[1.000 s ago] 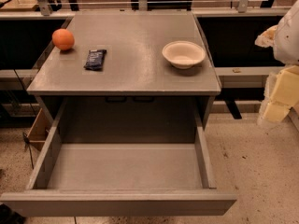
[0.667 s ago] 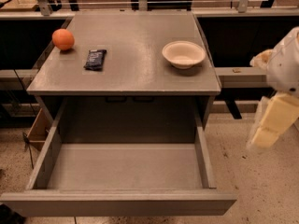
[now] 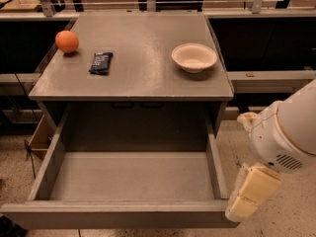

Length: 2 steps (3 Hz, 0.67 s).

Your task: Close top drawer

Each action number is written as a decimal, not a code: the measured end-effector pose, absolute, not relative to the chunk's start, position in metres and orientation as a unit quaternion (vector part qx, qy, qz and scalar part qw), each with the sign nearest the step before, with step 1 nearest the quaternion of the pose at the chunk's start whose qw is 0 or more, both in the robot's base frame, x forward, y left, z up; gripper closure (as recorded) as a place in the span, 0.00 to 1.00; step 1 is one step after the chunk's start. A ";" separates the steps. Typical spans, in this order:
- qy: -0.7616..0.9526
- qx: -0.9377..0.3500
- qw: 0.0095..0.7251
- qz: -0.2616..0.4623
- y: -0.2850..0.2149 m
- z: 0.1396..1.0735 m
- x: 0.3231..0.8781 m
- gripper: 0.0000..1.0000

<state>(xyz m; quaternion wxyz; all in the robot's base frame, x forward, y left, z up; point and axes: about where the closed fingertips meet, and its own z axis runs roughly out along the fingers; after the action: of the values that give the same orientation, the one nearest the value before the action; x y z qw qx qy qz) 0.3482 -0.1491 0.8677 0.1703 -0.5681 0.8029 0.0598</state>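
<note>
The top drawer [image 3: 123, 214] is a wide, deep matte-grey drawer, pulled fully out below the cabinet's tabletop [image 3: 133, 78]. Its inside is empty and its plain flat front runs along the bottom of the camera view. My white arm [image 3: 289, 132] comes in from the right. Its cream-coloured gripper [image 3: 247, 201] hangs just outside the drawer's front right corner, close to the drawer's right wall [image 3: 216, 162].
On the tabletop lie an orange [image 3: 66, 41] at the left, a dark snack packet [image 3: 100, 62] beside it and a white bowl [image 3: 194, 57] at the right. Shelving and rails stand behind the cabinet. A brown box [image 3: 40, 138] sits on the speckled floor at the left.
My arm has moved down and left, from beside the tabletop's right edge to the drawer's front right corner. The drawer stands open as before.
</note>
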 end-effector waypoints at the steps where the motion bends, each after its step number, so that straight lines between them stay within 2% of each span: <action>1: 0.803 -0.568 0.170 0.060 -0.149 0.868 0.348 0.00; 2: 0.802 -0.567 0.178 0.059 -0.145 0.853 0.344 0.00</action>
<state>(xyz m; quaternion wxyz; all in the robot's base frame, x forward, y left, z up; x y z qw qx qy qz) 0.3441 -0.1453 0.8531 0.1780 -0.5672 0.8020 0.0587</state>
